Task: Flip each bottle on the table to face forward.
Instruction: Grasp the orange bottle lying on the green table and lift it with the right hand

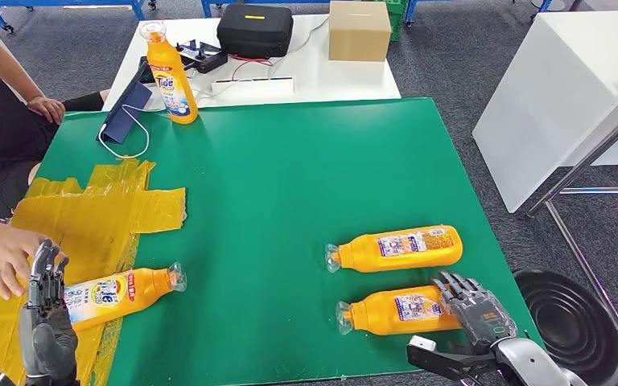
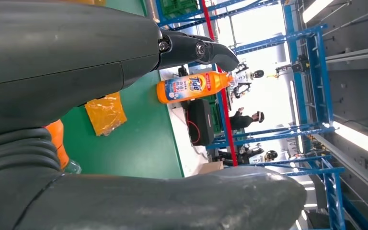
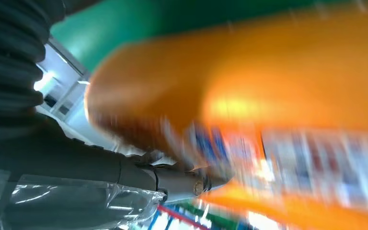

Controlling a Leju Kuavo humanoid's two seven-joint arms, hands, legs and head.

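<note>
Orange plastic bottles lie on the green table mat [image 1: 290, 185] in the head view: one at four o'clock [image 1: 398, 248], a nearer one at five [image 1: 394, 312] with the right hand [image 1: 475, 310] resting its fingers on its base, whether gripping I cannot tell. A third bottle [image 1: 121, 295] lies at eight, beside the left hand [image 1: 44, 310], fingers apart and holding nothing. An upright Tide bottle [image 1: 171, 76] stands at eleven.

Left wrist view: the Tide bottle [image 2: 191, 87] sits beyond the spread fingers [image 2: 206, 50].

Right wrist view: a blurred orange bottle [image 3: 268, 86] is close against the hand.
</note>
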